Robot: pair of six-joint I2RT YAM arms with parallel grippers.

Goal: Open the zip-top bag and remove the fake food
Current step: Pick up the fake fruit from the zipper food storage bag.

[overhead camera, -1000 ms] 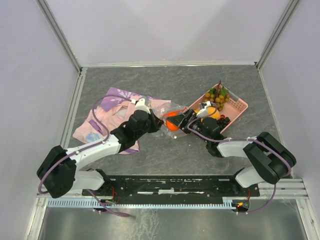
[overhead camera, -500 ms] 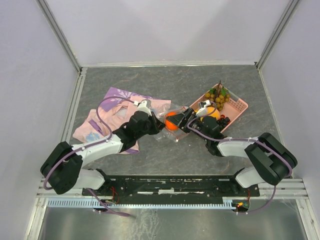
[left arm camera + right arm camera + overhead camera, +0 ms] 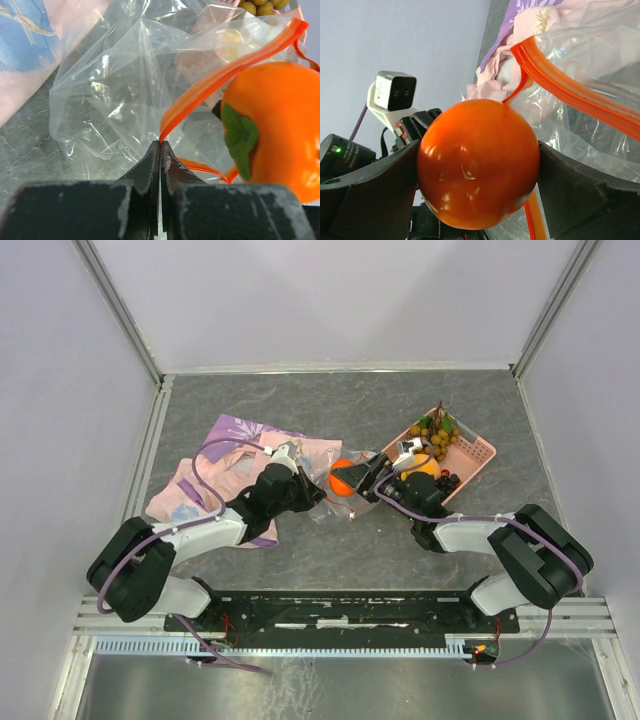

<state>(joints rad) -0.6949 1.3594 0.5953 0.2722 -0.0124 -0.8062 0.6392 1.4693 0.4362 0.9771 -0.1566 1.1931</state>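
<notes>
Off to the left gripper's left lies the pink-purple cloth [image 3: 235,440], which isn't part of this job. The left gripper [image 3: 160,146] is squeezed fully together on the edge of the zip-top bag [image 3: 110,90], right where the orange zip strip [image 3: 220,75] begins, so the strip runs up and away from its tips. That reads as an anchor: it pins one lip so the bag can't slide or fold shut.

Just right of those tips is the red-orange fruit [image 3: 477,162] with the green top. The right gripper [image 3: 362,480] has it, jaws spread wide around its sides. It looks to be out past the bag's mouth.

Behind the right gripper sits the pink basket [image 3: 478,452] with a tan grape bunch [image 3: 433,436] in it, probably the drop-off spot.
</notes>
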